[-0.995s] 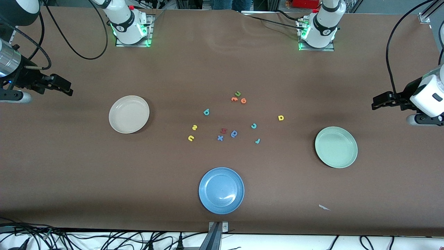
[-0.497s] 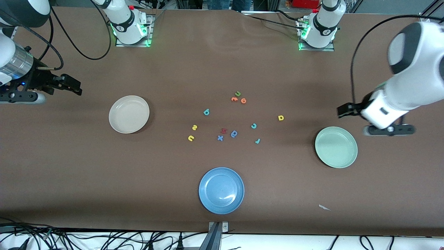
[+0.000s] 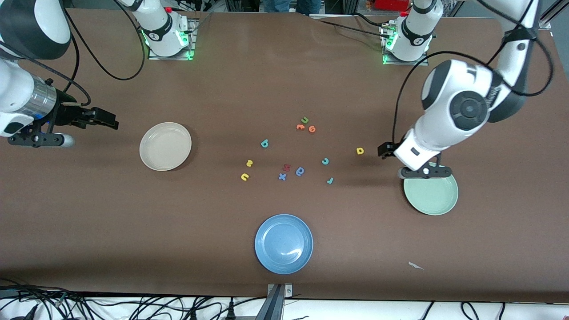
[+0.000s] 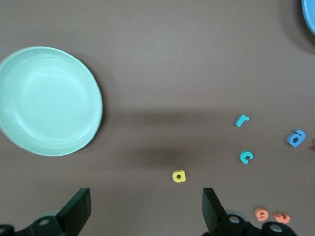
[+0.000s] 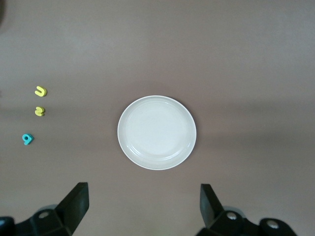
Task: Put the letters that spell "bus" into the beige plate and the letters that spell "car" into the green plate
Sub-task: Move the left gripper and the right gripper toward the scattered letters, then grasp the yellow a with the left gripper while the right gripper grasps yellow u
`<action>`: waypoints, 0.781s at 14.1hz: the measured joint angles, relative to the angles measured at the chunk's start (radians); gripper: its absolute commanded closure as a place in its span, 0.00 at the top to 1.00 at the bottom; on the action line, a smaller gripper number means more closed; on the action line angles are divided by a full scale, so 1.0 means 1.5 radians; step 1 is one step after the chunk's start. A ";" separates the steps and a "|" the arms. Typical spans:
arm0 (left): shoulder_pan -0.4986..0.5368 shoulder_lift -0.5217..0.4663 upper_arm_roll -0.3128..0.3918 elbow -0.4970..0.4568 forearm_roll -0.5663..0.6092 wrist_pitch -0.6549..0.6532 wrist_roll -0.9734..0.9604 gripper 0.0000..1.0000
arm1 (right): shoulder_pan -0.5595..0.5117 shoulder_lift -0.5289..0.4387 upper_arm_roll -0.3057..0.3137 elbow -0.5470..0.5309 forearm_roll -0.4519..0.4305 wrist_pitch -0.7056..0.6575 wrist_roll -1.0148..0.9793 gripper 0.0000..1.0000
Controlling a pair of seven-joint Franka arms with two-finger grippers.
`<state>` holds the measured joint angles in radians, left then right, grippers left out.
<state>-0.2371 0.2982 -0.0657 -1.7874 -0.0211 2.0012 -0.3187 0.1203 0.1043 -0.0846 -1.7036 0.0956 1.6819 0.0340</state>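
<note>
- Overhead, we see the left gripper (image 3: 383, 150) spread wide and empty, over bare table between the yellow "a" (image 3: 360, 151) and the green plate (image 3: 438, 202).
- Right gripper (image 3: 111, 123) likewise spread and empty, up beside the beige plate (image 3: 153, 158).
- All letters lie on the table.

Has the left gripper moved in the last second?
Yes. The left gripper has swung in from the left arm's end of the table toward the centre, and is now over bare table between the green plate and the yellow "a".
</note>
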 measured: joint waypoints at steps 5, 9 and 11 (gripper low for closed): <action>-0.001 -0.013 -0.035 -0.190 0.000 0.243 -0.038 1.00 | 0.058 0.074 0.007 0.008 0.004 0.093 0.058 0.99; -0.008 -0.008 -0.049 -0.279 0.000 0.359 -0.061 1.00 | 0.146 0.147 0.010 0.009 -0.001 0.189 0.213 0.99; -0.021 0.009 -0.050 -0.291 0.002 0.384 -0.072 1.00 | 0.183 0.204 0.010 0.009 -0.001 0.274 0.302 0.82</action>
<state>-0.2681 0.3121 -0.1413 -2.2235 -0.0183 2.5769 -0.4261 0.3944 0.4100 -0.0696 -1.6895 0.0934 2.0922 0.4864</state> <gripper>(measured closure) 0.000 0.009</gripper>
